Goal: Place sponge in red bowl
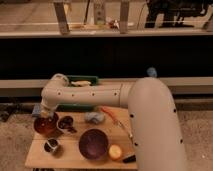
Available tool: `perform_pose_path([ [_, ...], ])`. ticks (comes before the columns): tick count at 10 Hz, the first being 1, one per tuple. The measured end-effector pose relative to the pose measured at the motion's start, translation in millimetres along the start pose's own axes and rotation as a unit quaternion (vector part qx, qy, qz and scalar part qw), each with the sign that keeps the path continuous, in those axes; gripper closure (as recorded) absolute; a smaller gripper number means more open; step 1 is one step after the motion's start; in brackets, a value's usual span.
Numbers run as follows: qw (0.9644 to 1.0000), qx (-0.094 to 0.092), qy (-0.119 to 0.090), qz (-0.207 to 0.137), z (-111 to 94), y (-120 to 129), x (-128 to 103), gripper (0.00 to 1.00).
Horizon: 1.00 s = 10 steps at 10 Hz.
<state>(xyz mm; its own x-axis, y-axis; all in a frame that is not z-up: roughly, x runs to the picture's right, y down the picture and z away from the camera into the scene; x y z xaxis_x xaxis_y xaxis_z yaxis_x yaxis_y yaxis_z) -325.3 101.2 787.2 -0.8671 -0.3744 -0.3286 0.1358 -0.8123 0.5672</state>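
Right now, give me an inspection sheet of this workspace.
Surface: wooden table, crowded.
Job's things: red bowl at the table's left end; blue piece beside the gripper, likely the sponge, hold unclear.
Clutter: purple bowl, dark bowl, small cup, yellow fruit, orange stick, grey-blue lump, black item.
Gripper: gripper just over the red bowl.
Cables: nothing seen.
Surroundings: green tray behind the table, dark wall, speckled floor.

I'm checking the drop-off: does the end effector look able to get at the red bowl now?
Probably yes. The end effector hangs just above the red bowl, with nothing visible between them; the small dark bowl sits beside it, clear of the way.
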Motion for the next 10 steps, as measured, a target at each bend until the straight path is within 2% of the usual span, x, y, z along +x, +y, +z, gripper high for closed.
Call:
perform_pose_path([
  [3, 0.9994, 0.017, 0.002, -0.029, 2.5, -4.1, 5.3, 0.44],
  [5, 0.9996, 0.010, 0.002, -0.026, 0.9, -3.9, 4.8, 0.24],
  [6, 0.9996, 0.008, 0.003, -0.026, -0.5, -3.2, 4.0, 0.20],
  [10, 0.9991, 0.018, -0.013, -0.037, 2.6, -4.6, 11.1, 0.20],
])
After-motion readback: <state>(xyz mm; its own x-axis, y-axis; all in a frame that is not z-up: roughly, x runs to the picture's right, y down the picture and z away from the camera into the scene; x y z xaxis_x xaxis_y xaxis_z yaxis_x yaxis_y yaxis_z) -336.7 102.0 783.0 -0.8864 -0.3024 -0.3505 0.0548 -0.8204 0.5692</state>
